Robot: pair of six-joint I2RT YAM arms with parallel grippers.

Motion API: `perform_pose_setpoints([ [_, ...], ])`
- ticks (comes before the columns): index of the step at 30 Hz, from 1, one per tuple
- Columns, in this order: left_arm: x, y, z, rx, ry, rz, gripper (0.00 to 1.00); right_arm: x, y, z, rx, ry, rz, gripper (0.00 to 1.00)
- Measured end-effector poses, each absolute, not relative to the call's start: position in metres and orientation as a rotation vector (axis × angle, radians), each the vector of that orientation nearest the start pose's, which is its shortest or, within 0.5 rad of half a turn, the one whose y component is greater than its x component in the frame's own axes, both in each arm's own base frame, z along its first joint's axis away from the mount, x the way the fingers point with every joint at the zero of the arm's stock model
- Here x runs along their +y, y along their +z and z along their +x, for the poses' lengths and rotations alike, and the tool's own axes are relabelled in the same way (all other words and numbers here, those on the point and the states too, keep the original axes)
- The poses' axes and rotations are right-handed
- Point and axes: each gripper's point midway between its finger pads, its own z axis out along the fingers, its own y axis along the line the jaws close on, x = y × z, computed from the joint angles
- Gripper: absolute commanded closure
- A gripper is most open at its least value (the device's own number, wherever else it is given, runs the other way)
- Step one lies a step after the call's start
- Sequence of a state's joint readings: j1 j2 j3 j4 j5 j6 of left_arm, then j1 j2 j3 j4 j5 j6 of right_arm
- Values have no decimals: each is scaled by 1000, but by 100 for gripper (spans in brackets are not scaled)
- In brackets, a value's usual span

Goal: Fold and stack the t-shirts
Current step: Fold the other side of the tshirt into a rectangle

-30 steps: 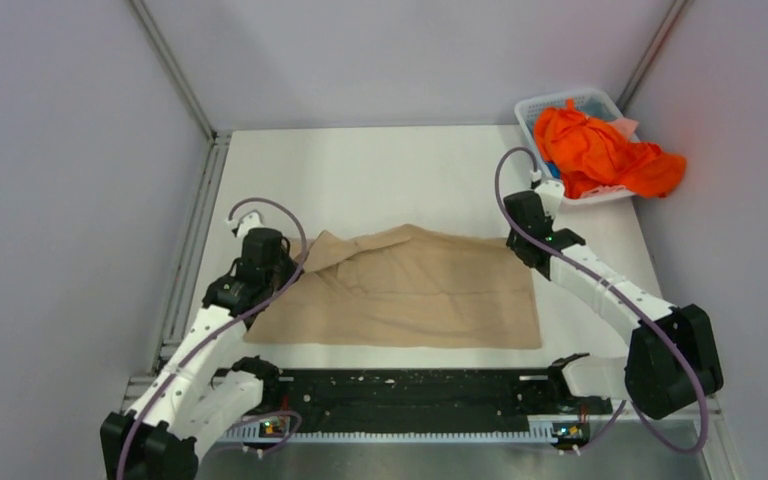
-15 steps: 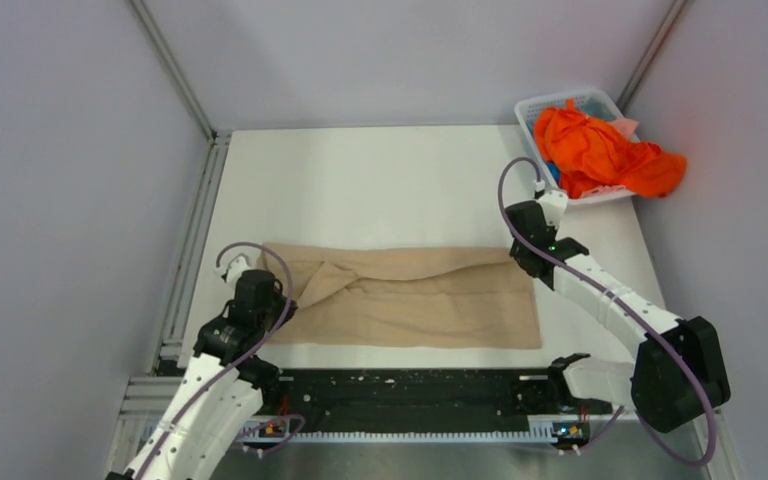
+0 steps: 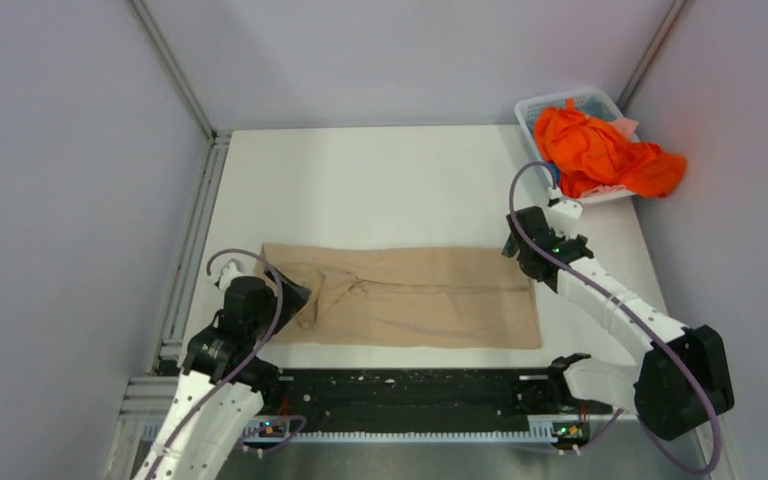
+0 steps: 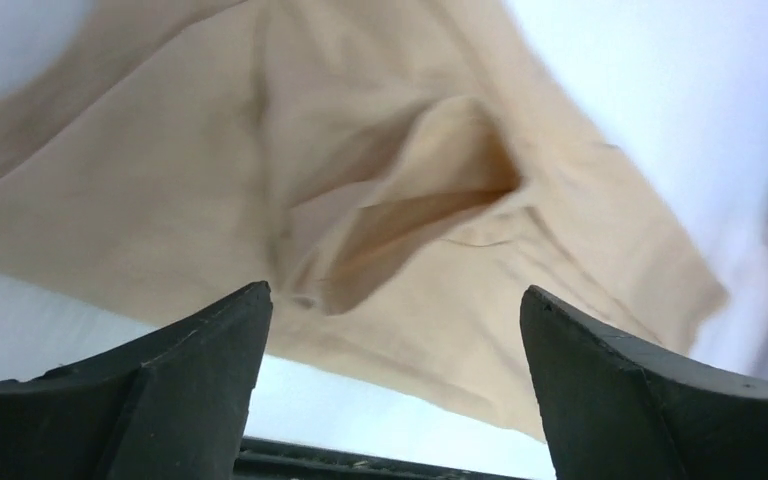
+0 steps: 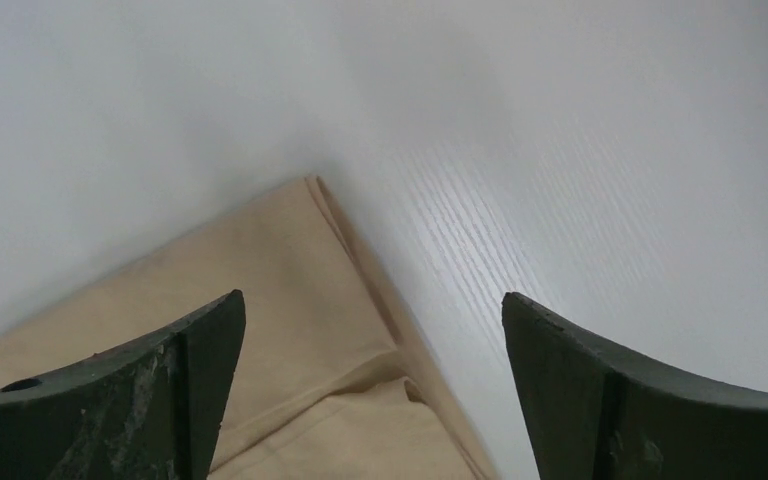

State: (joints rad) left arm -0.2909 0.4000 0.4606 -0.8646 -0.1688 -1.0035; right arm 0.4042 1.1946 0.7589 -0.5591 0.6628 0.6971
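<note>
A beige t-shirt [image 3: 420, 300] lies flat on the white table [image 3: 380, 180], folded into a wide band. My left gripper [image 3: 285, 295] stands open over its rumpled left end. In the left wrist view the cloth [image 4: 390, 150] lies beyond the spread jaws of the left gripper [image 4: 395, 290], nothing between them. My right gripper [image 3: 520, 255] is open above the shirt's far right corner. The right wrist view shows that corner [image 5: 290, 260] below the empty right gripper [image 5: 372, 296]. Orange t-shirts [image 3: 600, 155] are heaped at the back right.
A white lattice basket [image 3: 535, 108] holds the orange heap, which spills over its right side. A black rail [image 3: 400, 395] runs along the near table edge. Grey walls close in on the left, back and right.
Both grippers carried the beige shirt's far edge toward the near side, folding it over. Both then opened and let go of the cloth.
</note>
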Motion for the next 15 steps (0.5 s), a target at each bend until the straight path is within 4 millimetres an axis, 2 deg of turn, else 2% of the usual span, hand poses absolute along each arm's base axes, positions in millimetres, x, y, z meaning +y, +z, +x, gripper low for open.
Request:
perform_pose_setpoints([
  [2, -69, 117, 181, 2168, -528, -837, 1, 24, 111, 279, 2207, -290, 591, 1],
  [4, -83, 129, 195, 2151, -605, -761, 1, 27, 117, 278, 2188, -242, 589, 1],
  [6, -95, 132, 211, 2179, -632, -691, 1, 38, 118, 280, 2192, -154, 544, 1],
  [12, -111, 104, 275, 2383, -474, -610, 1, 71, 109, 281, 2264, 43, 390, 1],
  [14, -121, 88, 288, 2439, -482, -588, 1, 76, 110, 282, 2268, 71, 363, 1],
  [15, -127, 80, 287, 2473, -505, -571, 1, 77, 111, 283, 2266, 81, 355, 1],
])
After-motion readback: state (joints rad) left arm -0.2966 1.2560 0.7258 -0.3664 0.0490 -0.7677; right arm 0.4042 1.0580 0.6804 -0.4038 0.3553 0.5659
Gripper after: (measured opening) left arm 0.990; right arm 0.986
